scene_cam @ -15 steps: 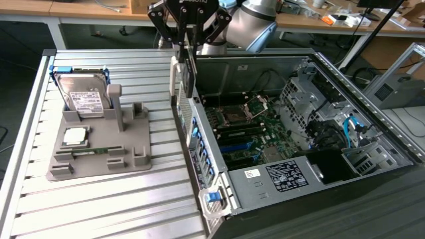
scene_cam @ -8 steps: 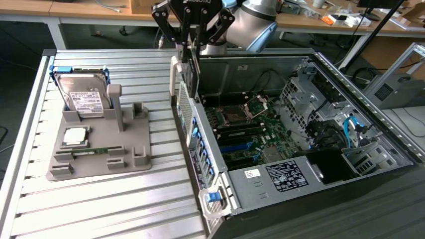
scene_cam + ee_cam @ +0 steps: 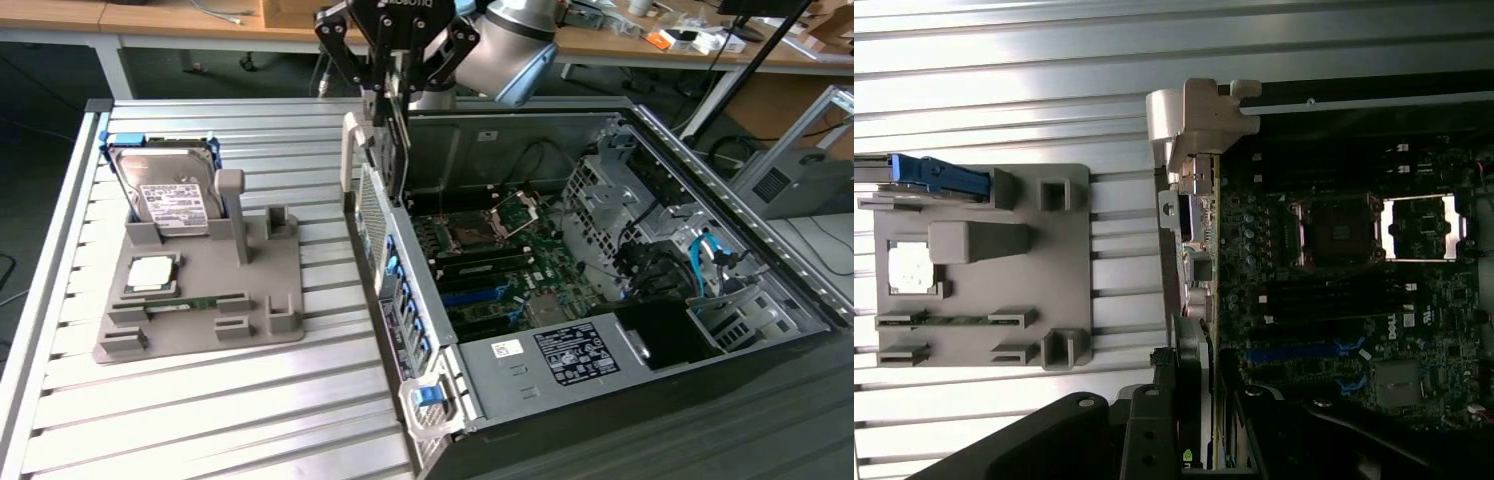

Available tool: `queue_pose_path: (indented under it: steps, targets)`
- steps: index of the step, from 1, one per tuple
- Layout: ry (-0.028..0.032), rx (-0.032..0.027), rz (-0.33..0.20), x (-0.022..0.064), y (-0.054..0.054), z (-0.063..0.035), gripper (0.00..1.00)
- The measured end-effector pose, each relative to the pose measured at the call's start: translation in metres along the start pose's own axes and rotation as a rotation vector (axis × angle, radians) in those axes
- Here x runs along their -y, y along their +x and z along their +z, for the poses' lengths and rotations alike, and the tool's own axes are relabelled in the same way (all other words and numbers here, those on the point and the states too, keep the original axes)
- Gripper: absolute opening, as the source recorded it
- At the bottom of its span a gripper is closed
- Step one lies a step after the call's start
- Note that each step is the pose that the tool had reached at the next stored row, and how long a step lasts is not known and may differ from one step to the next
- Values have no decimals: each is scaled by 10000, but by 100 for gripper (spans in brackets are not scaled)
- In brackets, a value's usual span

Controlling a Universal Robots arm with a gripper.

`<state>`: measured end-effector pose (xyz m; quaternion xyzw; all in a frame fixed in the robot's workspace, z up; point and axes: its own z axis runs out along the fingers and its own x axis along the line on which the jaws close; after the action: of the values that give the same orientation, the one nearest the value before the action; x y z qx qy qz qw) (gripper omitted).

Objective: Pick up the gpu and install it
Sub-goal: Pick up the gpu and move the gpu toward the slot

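gpu (image 3: 387, 160): hangs upright and edge-on at the rear wall of the open computer case (image 3: 641, 330), off the motherboard (image 3: 494, 270)
gripper (image 3: 391, 105): clamped on the gpu's upper edge
exterior view: labelled hard drive (image 3: 167, 190) stands in the grey fixture (image 3: 200, 320) on the slatted table (image 3: 240, 420)
wrist view: CPU socket (image 3: 1339, 230) and blue slot (image 3: 1294, 352) seen from above

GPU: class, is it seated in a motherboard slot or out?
Out: the claw holds the gpu on edge over the case wall, away from the blue slots.

Open case (image 3: 747, 250) leaves free room above the motherboard (image 3: 501, 270); its rear wall (image 3: 400, 290) stands beside the claw (image 3: 391, 105).
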<state>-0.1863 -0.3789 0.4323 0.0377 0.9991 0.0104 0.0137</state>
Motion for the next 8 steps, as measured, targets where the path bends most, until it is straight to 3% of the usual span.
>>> queue_pose_path:
  steps: [8]
  targets:
    - [0,0,0,29,-59,3,27]
